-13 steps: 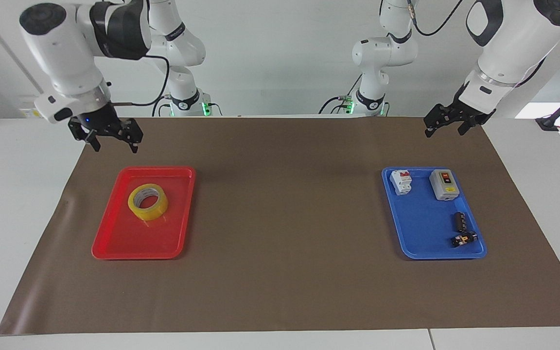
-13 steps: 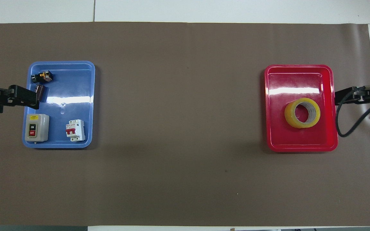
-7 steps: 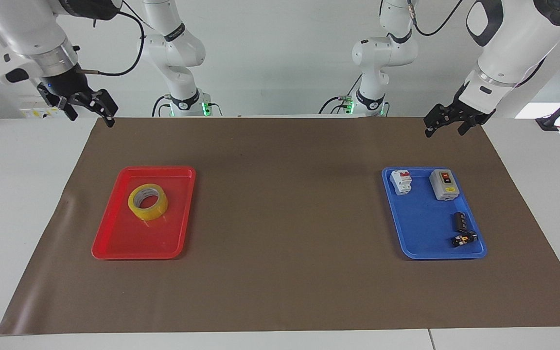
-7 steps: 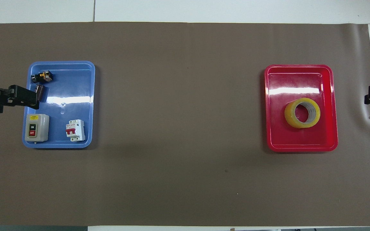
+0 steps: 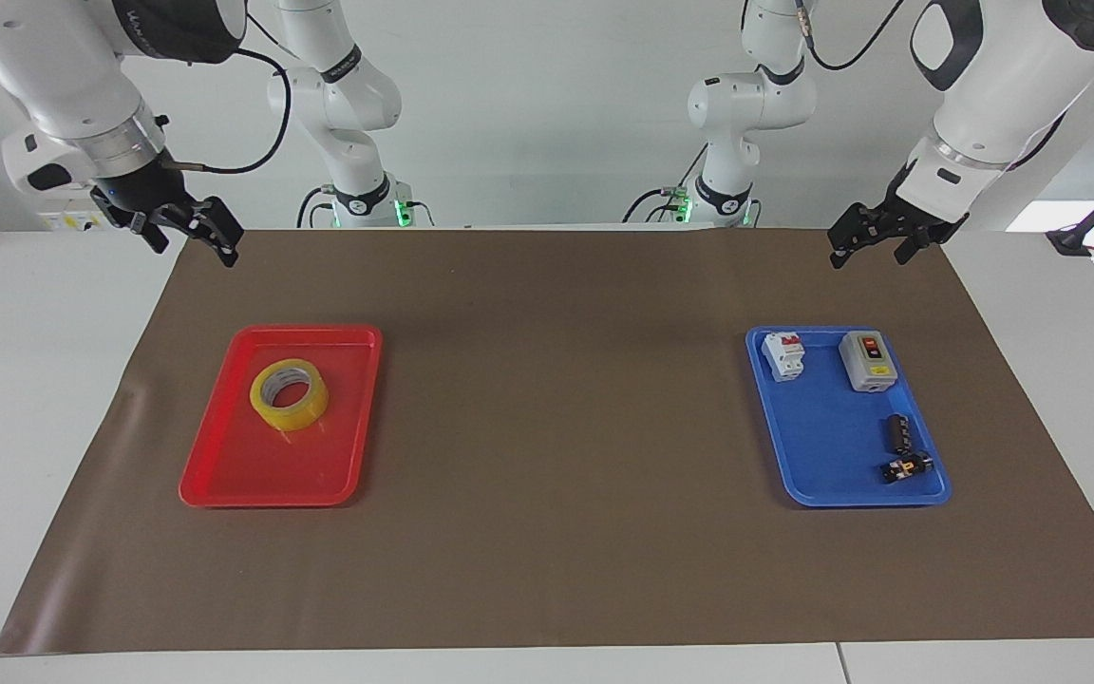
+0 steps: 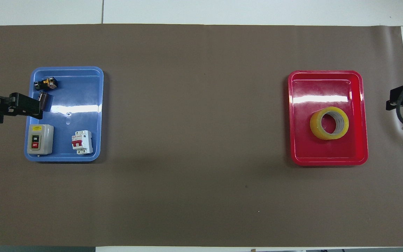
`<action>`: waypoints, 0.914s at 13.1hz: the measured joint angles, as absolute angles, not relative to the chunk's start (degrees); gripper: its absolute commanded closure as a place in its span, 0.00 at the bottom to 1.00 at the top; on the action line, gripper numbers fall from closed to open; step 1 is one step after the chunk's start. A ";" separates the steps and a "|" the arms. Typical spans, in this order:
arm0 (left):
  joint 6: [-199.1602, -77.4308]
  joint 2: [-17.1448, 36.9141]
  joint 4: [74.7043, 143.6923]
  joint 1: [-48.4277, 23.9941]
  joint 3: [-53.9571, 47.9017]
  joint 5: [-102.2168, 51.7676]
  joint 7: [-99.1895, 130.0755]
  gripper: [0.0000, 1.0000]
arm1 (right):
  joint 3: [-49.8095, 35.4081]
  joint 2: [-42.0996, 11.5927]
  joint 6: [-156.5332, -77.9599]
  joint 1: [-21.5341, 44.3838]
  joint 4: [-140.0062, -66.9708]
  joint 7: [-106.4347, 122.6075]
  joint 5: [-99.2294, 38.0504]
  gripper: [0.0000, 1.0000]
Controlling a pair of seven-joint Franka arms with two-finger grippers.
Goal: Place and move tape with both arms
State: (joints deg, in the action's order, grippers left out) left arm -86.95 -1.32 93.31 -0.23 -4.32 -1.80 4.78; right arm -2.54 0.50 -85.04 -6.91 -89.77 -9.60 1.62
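Tape: one roll (in one red tray).

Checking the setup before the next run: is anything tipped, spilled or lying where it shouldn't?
Nothing stands out. The tape lies flat inside the red tray, and the switch parts sit inside the blue tray. Both trays rest flat on the brown mat. The right gripper and left gripper hang empty above the mat's side edges.

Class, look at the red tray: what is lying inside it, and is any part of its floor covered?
Inside the red tray lies only the tape, flat, its hole facing up. The floor directly under the roll's ring is covered; the rest is visible and bare.
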 measured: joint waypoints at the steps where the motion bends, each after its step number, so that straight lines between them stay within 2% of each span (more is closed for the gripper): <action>1: -86.95 -1.32 93.31 -0.23 -4.32 -1.80 4.78 0.00 | -2.54 0.50 -85.04 -6.91 -89.77 -9.60 1.60 0.00; 5: -86.95 -1.32 93.31 -0.23 -4.32 -1.80 4.78 0.00 | -2.34 0.50 -85.03 -6.32 -89.77 -9.60 1.50 0.00; 8: -86.95 -1.32 93.31 -0.23 -4.32 -1.80 4.78 0.00 | 2.05 0.50 -85.04 -1.72 -89.77 -9.60 1.50 0.00; 12: -86.95 -1.32 93.31 -0.23 -4.32 -1.80 4.78 0.00 | 3.49 0.50 -85.04 -0.94 -89.77 -9.60 1.49 0.00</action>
State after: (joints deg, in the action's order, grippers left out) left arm -86.95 -1.32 93.31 -0.23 -4.32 -1.80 4.78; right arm 3.49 0.50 -85.04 -0.94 -89.77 -9.60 1.49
